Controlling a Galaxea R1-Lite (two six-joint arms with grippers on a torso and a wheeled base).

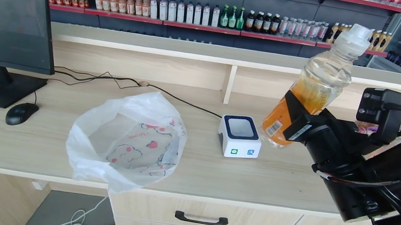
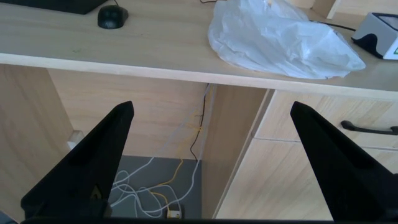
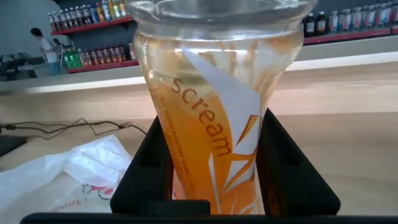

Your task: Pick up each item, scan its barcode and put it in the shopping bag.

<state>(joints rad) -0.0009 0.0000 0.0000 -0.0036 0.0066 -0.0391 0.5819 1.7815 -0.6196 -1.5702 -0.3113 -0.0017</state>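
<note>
Right pincer (image 1: pixel 293 111) is gripping bottle (image 1: pixel 316 87) tilted beside scanner (image 1: pixel 239 136), likely presenting barcode (image 1: pixel 273 129); left pincer (image 2: pixel 211 112) is hanging open below bench (image 2: pixel 155 50) edge.

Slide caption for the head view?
Right gripper holds a tilted orange drink bottle beside the scanner; shopping bag lies open on the counter.

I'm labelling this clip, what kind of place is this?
Most likely a shop checkout counter: shelves of bottled drinks behind, a barcode scanner and monitor on it, a shopping bag lying open beside them.
</note>
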